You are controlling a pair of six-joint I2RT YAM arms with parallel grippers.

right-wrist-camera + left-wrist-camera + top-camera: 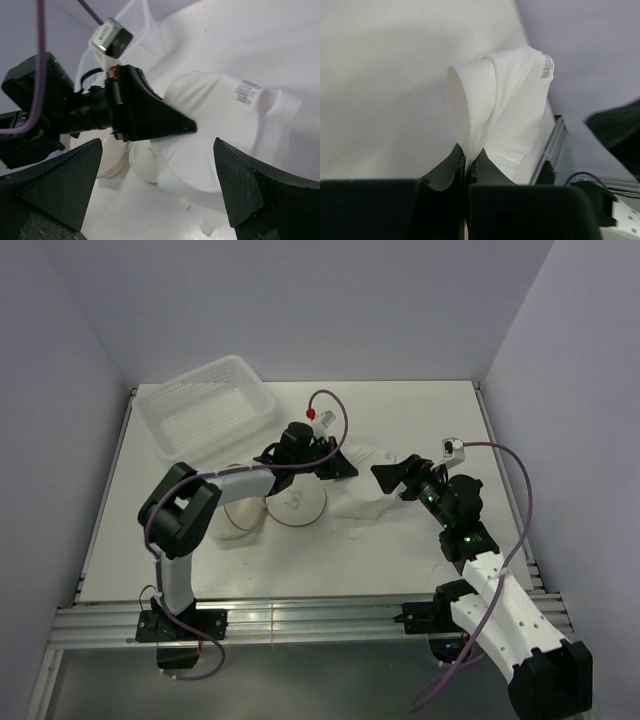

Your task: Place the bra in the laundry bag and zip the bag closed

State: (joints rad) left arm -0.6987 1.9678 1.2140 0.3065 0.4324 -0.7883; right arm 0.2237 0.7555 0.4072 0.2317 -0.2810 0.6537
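Note:
The laundry bag (365,485) is a white mesh pouch in the middle of the table, and its round end with the small black icon (297,502) lies to the left. My left gripper (340,465) is shut on a fold of the bag's white fabric (505,100), which stands up from the fingertips (468,152) and carries a printed label. My right gripper (392,478) stands open just right of the bag. In the right wrist view its fingers (158,142) spread on either side of the bag (220,130). The cream bra (238,518) lies left of the disc, partly under it.
A white perforated plastic basket (205,405) stands at the back left. The left arm's wrist and purple cable (40,60) cross close in front of the right gripper. Walls close in the table on three sides.

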